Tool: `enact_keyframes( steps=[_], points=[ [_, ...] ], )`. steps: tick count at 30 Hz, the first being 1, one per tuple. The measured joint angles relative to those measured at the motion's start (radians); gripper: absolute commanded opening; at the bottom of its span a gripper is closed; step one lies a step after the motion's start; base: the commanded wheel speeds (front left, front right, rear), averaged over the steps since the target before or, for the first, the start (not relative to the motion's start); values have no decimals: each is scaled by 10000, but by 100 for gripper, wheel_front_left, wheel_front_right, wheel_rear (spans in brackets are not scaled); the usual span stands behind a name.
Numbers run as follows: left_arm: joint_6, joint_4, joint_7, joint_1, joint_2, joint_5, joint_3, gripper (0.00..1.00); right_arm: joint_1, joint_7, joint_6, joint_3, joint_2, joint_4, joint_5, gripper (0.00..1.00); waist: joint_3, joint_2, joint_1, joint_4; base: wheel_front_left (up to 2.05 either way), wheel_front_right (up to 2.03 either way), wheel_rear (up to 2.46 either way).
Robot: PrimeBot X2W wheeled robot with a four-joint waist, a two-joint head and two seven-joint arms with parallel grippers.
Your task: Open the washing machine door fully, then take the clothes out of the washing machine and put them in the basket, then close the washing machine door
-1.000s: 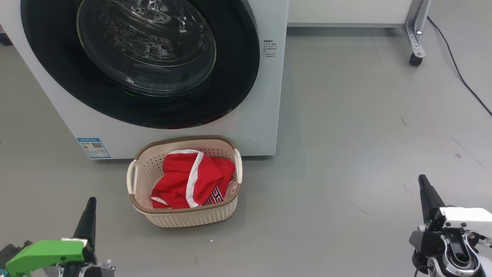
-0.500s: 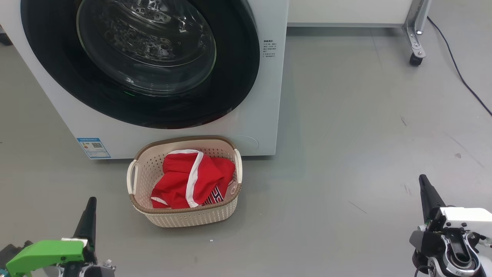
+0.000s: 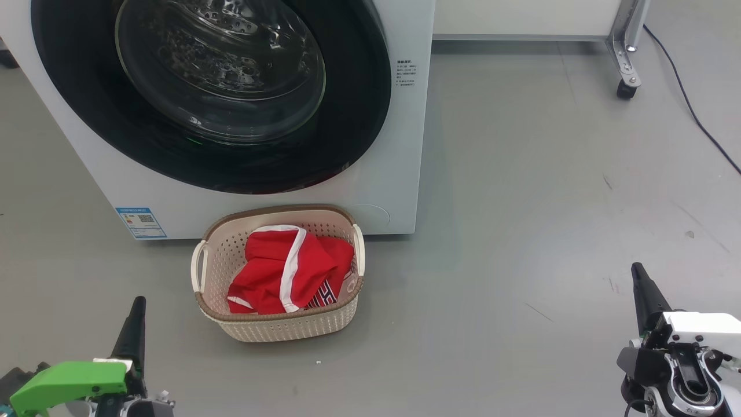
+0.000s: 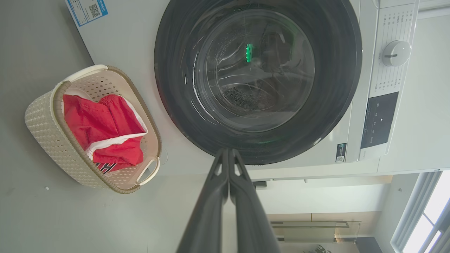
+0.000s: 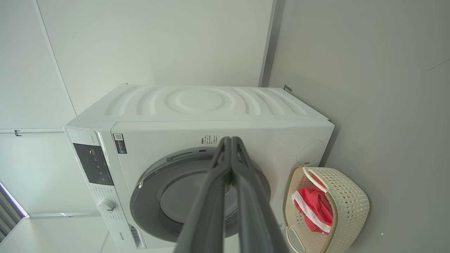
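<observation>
Two, perhaps, red white-trimmed clothes [image 3: 272, 272] fill the basket [image 3: 289, 327].

grey floor [image 3: 521, 202] carries the washing machine [image 3: 393, 174] and the basket [image 3: 289, 327].

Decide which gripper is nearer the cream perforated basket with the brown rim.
Left. The left gripper sits just lower-left of the cream perforated basket; the right gripper stands far off to its right.

clothes [image 3: 283, 269] in basket [image 3: 278, 327] | basket before washing machine [image 3: 399, 174]
</observation>
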Motion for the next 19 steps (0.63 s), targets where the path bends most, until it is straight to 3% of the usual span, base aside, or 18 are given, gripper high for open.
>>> enact_keyframes(
  steps=[19],
  points=[
    [0,-10,2,0,-35,0,21,0,0,12,0,-25,6,-8,-2,0,1,0,0,0,0,0,0]
  ],
)
